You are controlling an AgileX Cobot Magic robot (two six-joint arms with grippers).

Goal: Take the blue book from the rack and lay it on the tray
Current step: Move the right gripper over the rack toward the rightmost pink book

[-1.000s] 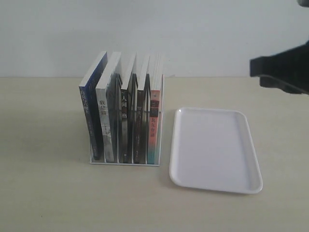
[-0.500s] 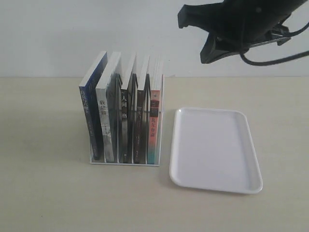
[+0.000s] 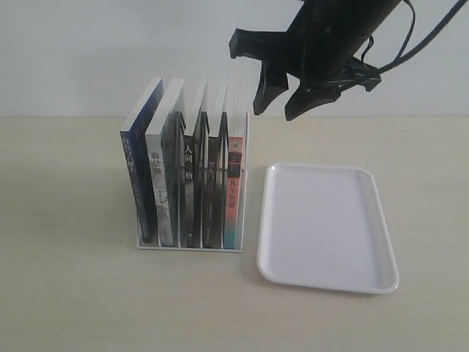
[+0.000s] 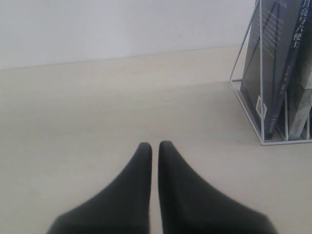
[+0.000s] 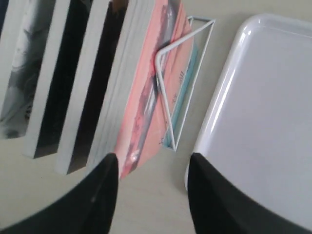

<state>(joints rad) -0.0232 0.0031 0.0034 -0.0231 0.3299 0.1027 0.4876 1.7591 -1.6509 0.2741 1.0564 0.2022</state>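
The blue book (image 3: 138, 172) stands in the leftmost slot of the wire rack (image 3: 189, 248), leaning right against a white-spined book. The white tray (image 3: 326, 227) lies flat to the rack's right with nothing on it. My right gripper (image 3: 280, 106) hangs open in the air above and just behind the rack's right end. In its wrist view the open gripper (image 5: 152, 161) looks down on the pink-covered book (image 5: 146, 97), the rack wire (image 5: 187, 83) and the tray (image 5: 263, 107). My left gripper (image 4: 155, 145) is shut on nothing, low over the table, with the blue book (image 4: 273, 58) off to one side.
Several other books fill the remaining slots: white-spined (image 3: 160, 191), two dark ones (image 3: 189, 187), and a pink-and-teal one (image 3: 233, 191) at the right end. Beige tabletop (image 3: 73, 293) surrounds the rack and tray. A pale wall stands behind.
My right arm has swept in from the right edge, leftward and slightly down, to hover above the rack's right end. Books, rack and tray have not moved.
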